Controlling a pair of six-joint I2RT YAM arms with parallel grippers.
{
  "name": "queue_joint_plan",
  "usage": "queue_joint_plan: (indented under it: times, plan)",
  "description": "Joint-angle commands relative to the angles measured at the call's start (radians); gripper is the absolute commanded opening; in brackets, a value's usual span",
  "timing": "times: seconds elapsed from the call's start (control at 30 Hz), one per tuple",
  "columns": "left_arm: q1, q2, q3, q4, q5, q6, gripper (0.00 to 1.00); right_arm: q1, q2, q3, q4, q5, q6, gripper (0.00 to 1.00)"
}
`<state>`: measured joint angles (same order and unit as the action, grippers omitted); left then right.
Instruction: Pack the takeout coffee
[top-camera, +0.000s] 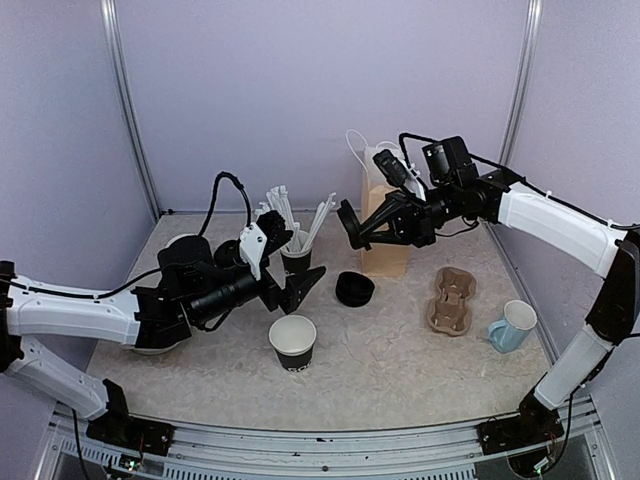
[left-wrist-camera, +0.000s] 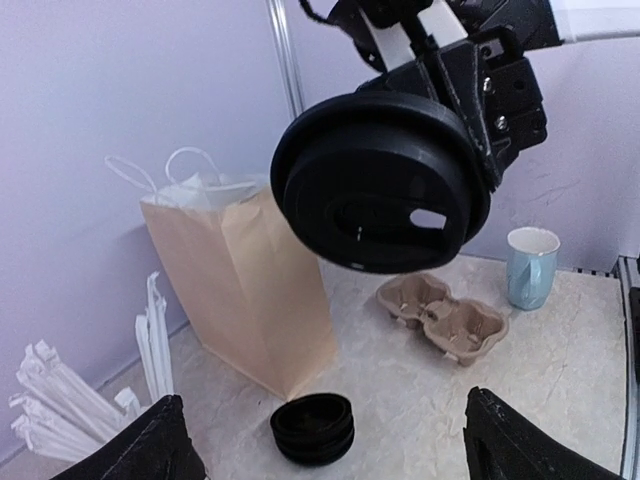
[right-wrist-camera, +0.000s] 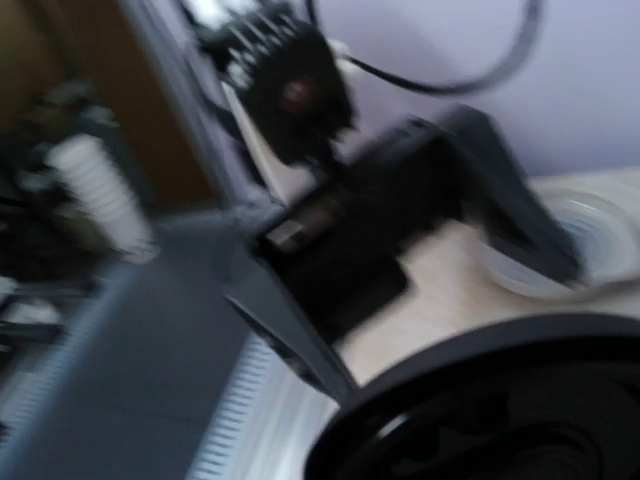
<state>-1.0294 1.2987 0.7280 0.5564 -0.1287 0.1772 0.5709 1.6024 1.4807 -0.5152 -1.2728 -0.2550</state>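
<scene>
Top external shows the right gripper (top-camera: 360, 226) clamped on the black lid (left-wrist-camera: 380, 185) aloft, the left gripper (top-camera: 292, 268) wide open and empty, and the near-centre cup (top-camera: 293, 342) uncapped and not yet bagged.

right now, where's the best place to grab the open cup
Probably best to grip the cup by its side wall, about midway up, coming in level from the left. It stands upright and open-mouthed, tapering toward the base, so a side grip leaves the rim free for the lid.
</scene>
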Motion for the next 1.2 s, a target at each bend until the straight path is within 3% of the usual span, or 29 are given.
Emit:
queue_joint_plan:
  times: [0.0,0.13,0.5,1.0,1.07,1.17]
  plan:
    - [-0.021,0.076,0.035,0.239,0.103,0.071,0.92,0.001,0.003,-0.042,0.095,-0.221,0.141,0.00]
    - [-0.024,0.140,0.096,0.271,0.149,0.063,0.91,0.001,-0.003,-0.068,0.166,-0.260,0.211,0.00]
    - [-0.045,0.257,0.187,0.318,0.207,0.055,0.90,0.001,-0.013,-0.090,0.174,-0.250,0.207,0.00]
    - [-0.026,0.287,0.197,0.332,0.215,0.003,0.71,0.000,-0.001,-0.102,0.207,-0.242,0.237,0.01]
    - [-0.025,0.282,0.196,0.328,0.218,-0.005,0.69,0.001,-0.001,-0.101,0.201,-0.218,0.232,0.07]
    - [-0.019,0.263,0.195,0.284,0.209,-0.028,0.68,-0.005,-0.001,-0.078,0.101,-0.146,0.150,0.36]
